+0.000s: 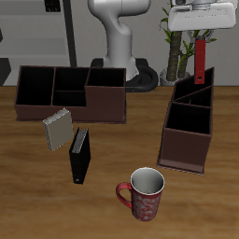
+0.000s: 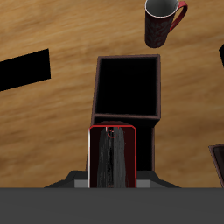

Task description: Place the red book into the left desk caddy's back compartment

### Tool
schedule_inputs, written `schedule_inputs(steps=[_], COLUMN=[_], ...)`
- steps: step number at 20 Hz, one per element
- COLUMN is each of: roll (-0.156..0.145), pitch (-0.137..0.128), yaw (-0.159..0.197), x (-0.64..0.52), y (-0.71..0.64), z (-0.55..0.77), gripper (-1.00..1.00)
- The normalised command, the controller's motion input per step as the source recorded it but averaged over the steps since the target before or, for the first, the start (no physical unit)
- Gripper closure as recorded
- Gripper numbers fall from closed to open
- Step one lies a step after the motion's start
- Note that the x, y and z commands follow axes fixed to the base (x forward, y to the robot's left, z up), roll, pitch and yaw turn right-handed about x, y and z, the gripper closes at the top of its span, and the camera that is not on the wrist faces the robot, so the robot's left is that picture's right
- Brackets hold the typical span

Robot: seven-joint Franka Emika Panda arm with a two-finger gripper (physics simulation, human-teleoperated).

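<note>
**Exterior view: red book held upright above the left desk caddy's short end**

Exterior view: the red book point(image 1: 202, 62) is seen hanging vertically from the gripper point(image 1: 201, 35), clear of the worktop point(image 1: 112, 215), directly over the shorter, farther end of the left desk caddy point(image 1: 188, 126). That caddy is set near the worktop's back corner, with its tall end turned toward the front edge. The book is held by its upper edge, so the long axis points down; this orientation is judged to suit a narrow slot, since a flat book would not pass between the walls.

In the wrist view the jaws are seen closed against the book's two covers, the pale page edges point(image 2: 113, 157) facing the camera between red boards. Below the book, the caddy's dark compartments point(image 2: 128, 89) are visible. The back compartment point(image 1: 200, 91) lies nearest the book's lower edge, though whether the edge is centred over it cannot be told for certain.

The lowering step is judged to remain; a straight descent would be needed, with the book kept parallel to the divider to avoid catching a wall.

Elsewhere, a second caddy point(image 1: 70, 93) is set broadside near the back edge, a grey book point(image 1: 57, 130) and a black book point(image 1: 80, 155) stand mid-worktop, and a red mug point(image 1: 143, 194) sits near the front edge.
</note>
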Motion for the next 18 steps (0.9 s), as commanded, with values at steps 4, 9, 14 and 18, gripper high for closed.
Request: schedule_inputs(steps=[4,9,14,18], roll=[0.005,0.003,0.009,-0.004], pitch=[-0.016,0.013,0.02,0.002], yaw=[0.008,0.0,0.006,-0.007], x=[-0.08,0.04,0.06,0.1], y=[-0.03,0.01,0.06,-0.02], z=[0.01,-0.08,-0.13,-0.03], gripper=[1.0,1.0,1.0,1.0])
